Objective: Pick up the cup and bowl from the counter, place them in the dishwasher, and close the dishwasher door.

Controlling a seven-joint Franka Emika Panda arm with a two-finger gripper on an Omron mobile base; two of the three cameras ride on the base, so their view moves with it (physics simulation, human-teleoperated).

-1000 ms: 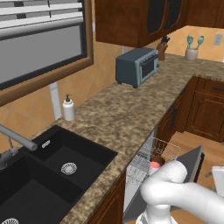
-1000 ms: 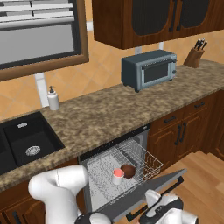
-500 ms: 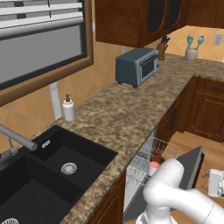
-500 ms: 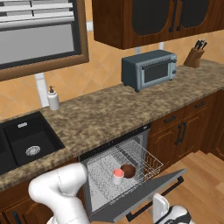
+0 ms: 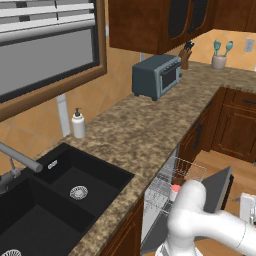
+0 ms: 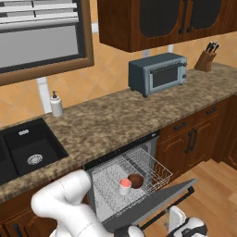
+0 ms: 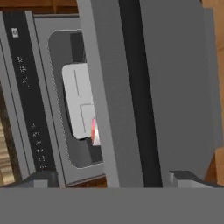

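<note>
The dishwasher (image 6: 111, 171) stands open under the counter (image 6: 115, 120), its white rack (image 6: 152, 169) pulled out. In the rack sit the pale cup with a pinkish-red top (image 6: 125, 185) and, right beside it, the dark brown bowl (image 6: 136, 180); the cup (image 5: 175, 189) also peeks past my elbow. The grey dishwasher door (image 6: 139, 210) hangs half raised, its black bar handle (image 6: 172, 208) along the outer edge. My gripper (image 6: 186, 226) is low, by the handle edge. In the hand view my gripper (image 7: 114, 179) is open, looking along the handle (image 7: 135, 87) and door (image 7: 183, 87).
A grey-blue toaster oven (image 6: 158, 74) and knife block (image 6: 206, 59) stand at the back of the counter. A white soap bottle (image 6: 56, 104) is beside the black sink (image 6: 28, 150). Dark wood cabinets (image 6: 190, 139) flank the dishwasher, with wood floor (image 6: 217, 185) beyond the door.
My hand has sunk a little lower beside the door's outer edge. The door, cup and bowl stand much as before.
</note>
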